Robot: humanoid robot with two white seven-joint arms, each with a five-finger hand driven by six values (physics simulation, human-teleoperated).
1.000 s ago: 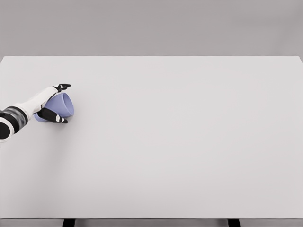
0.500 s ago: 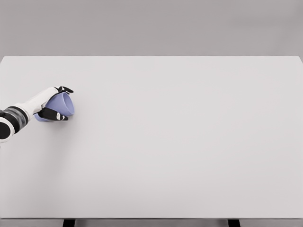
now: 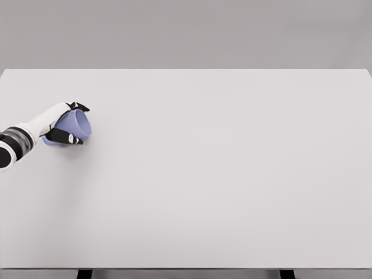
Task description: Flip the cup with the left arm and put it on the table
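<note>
Left hand (image 3: 65,124) wraps the lilac cup (image 3: 75,125) out at nine o'clock on the table (image 3: 221,168), mouth tipped toward three; best to hold snug, roll the wrist through, set it flat

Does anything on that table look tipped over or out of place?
Only the cup: it lies tilted on its side near the table's left edge, mouth facing right, with the left hand wrapped around it. Nothing looks spilled or broken.
</note>
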